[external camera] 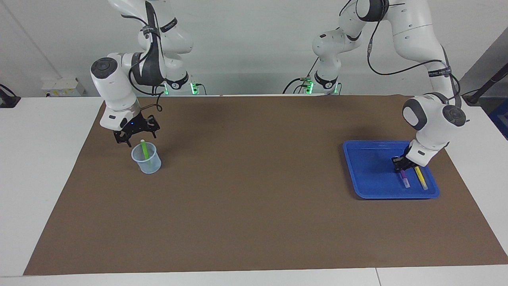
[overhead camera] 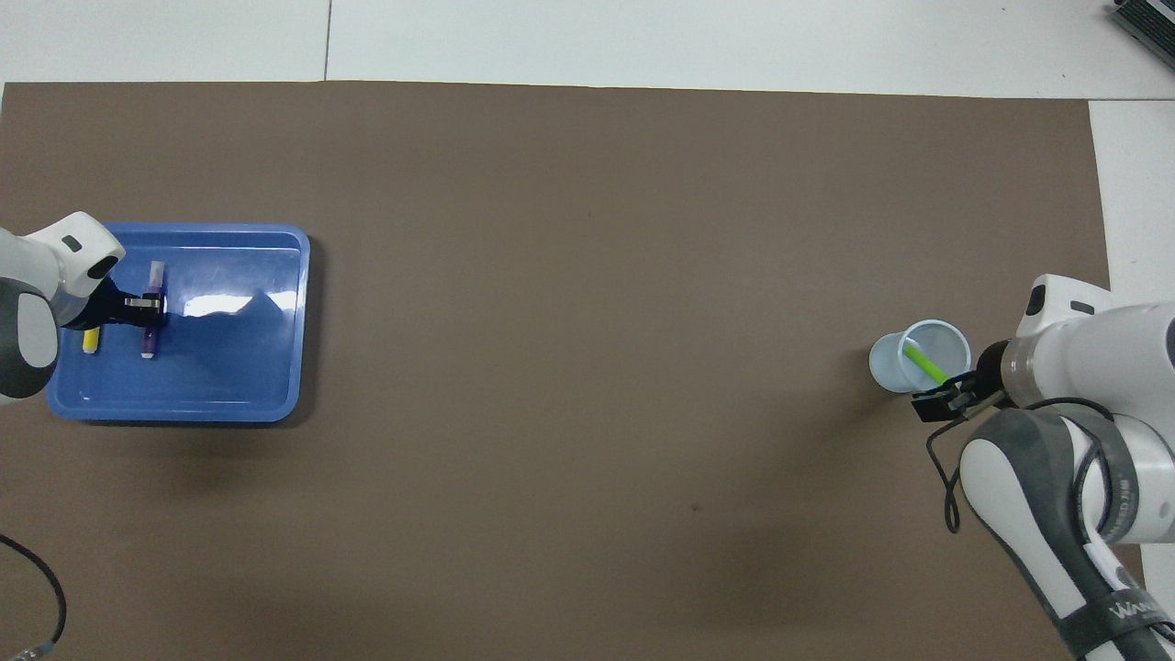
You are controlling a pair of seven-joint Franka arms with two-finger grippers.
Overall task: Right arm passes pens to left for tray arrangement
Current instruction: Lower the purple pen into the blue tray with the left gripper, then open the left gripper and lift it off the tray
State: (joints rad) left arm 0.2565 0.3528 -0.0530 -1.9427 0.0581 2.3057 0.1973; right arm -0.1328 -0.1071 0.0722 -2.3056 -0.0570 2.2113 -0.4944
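Brown matting (external camera: 254,190) covers most of the white table, and both arms are busy at its two ends. At the left arm's end sits the shallow bright blue plastic tray (external camera: 365,174) with a slim yellow marker pen (external camera: 420,178) lying flat in it. Just beside that, the slim purple marker pen (external camera: 404,178) lies on the tray floor with the left gripper (external camera: 401,163) low over its upper end; I cannot tell whether its fingers are clamped on the pen or just parted from it.

At the right arm's end, a small translucent pale-blue cup (external camera: 147,159) stands with the bright green marker pen (external camera: 145,150) leaning upright inside. The right gripper (external camera: 133,133) hangs just above the cup's rim, nearer the robots, jaws spread wide and empty.

My worry is the cup. It looks light, and the pen leans, so a descent that is a little off could knock the rim and tip the cup or push the pen aside. In the tray, a lift before full release might drag the purple pen against the yellow one.
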